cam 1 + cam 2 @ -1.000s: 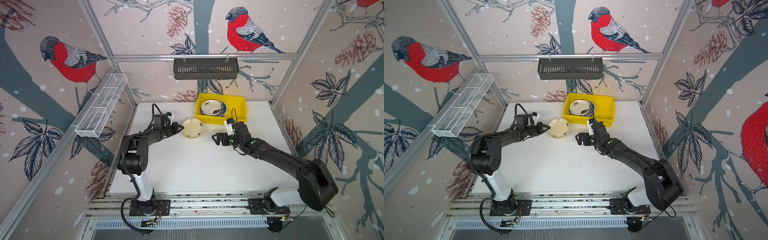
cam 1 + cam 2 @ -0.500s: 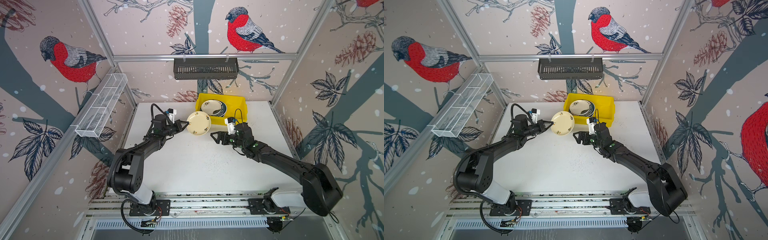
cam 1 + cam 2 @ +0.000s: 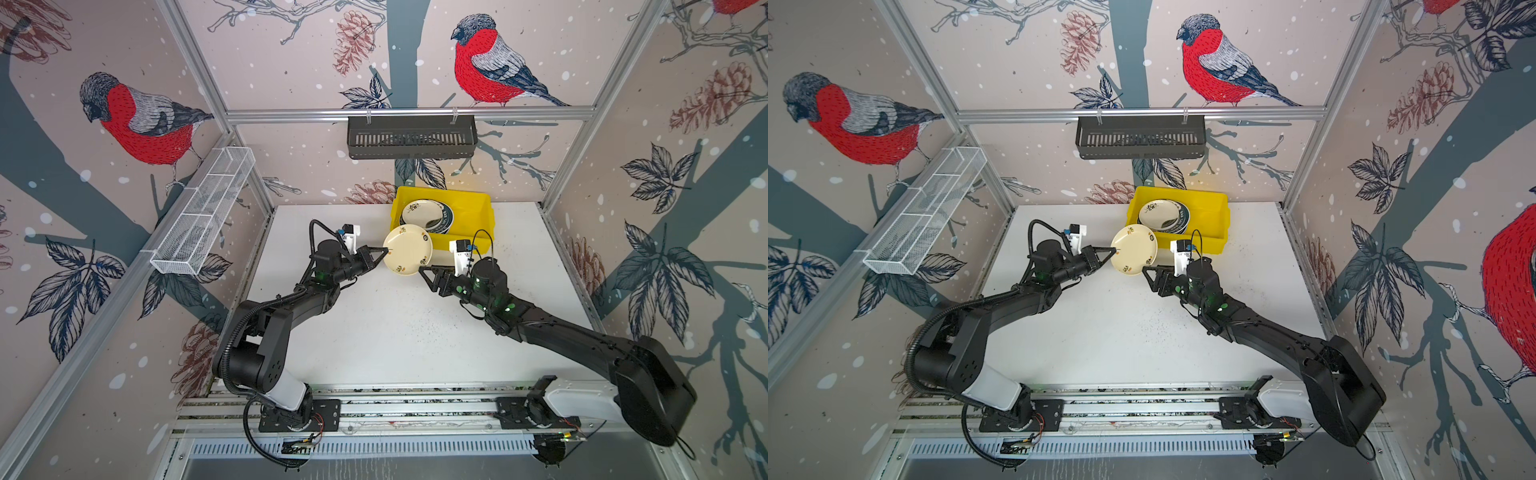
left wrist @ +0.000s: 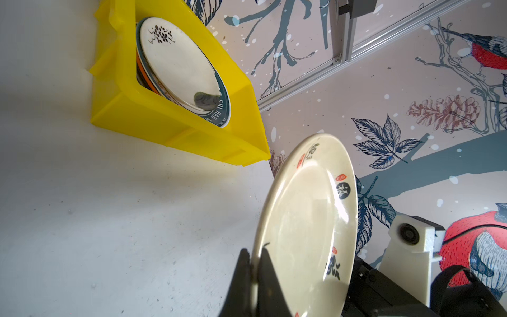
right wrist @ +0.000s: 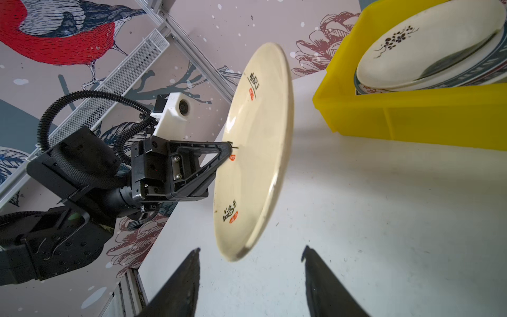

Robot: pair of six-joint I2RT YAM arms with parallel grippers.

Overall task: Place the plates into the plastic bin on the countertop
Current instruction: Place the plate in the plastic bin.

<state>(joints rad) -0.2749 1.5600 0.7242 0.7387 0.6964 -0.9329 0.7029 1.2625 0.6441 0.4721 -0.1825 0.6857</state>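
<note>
Cream plate up in air, tilted on edge, near yellow bin. Left claw pinched tight on its rim. Right claw apart at other rim, not touching. Plate looks hard, shiny, slippery, easy to break. Best hold: rim.

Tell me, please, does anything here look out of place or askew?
Nothing looks spilled or broken. The plates in the yellow bin lie tilted, crowded to one end. One cream plate hangs in the air, tilted, pinched at its rim by the left claw; the right claw stands open beside it.
</note>
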